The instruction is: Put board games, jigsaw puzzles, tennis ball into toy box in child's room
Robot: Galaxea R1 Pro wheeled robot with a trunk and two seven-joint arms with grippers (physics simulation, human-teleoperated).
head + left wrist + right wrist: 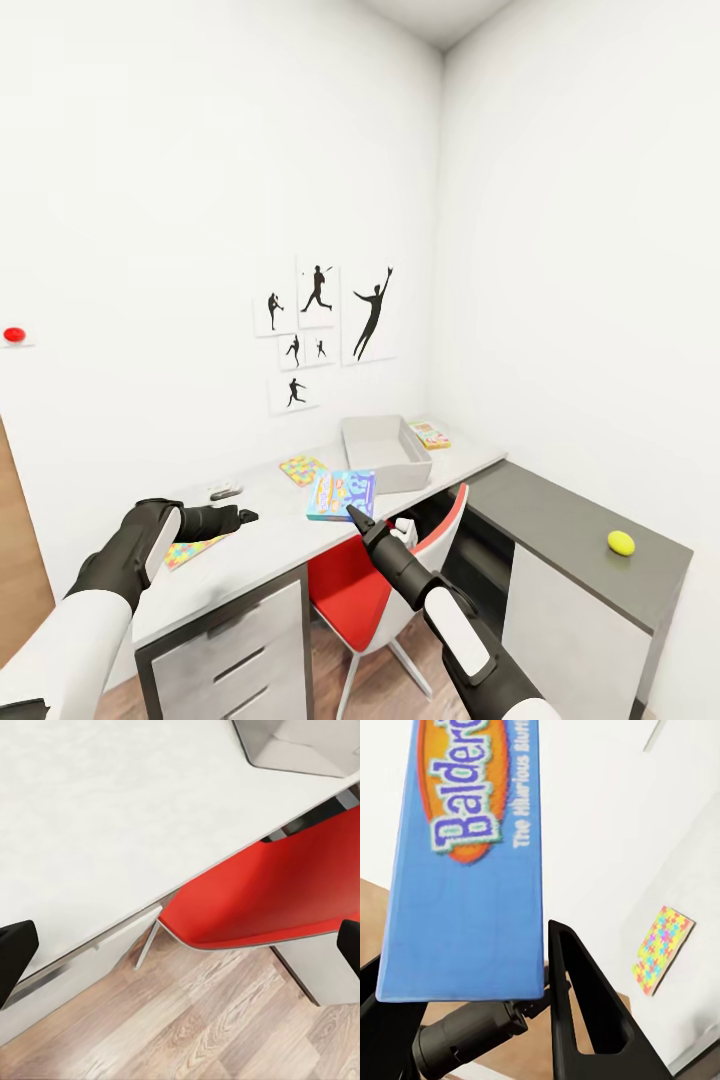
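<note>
Right gripper [465,975] clamped on flat blue printed board game [465,855], lettering cut off at frame edge; held just beside grey lidless toy box [385,452] on white-topped table [270,540]. Left gripper [180,952] fingers apart, left of red chair [277,892] and the toy box.

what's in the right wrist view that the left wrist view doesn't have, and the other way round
Right wrist view: a blue printed board game box held between the right gripper's black fingers, and a multicoloured jigsaw puzzle mat. Left wrist view: a red chair seat, wood plank floor, a corner of the grey toy box, and the left gripper's fingers spread wide. Shared: the white table top.
</note>
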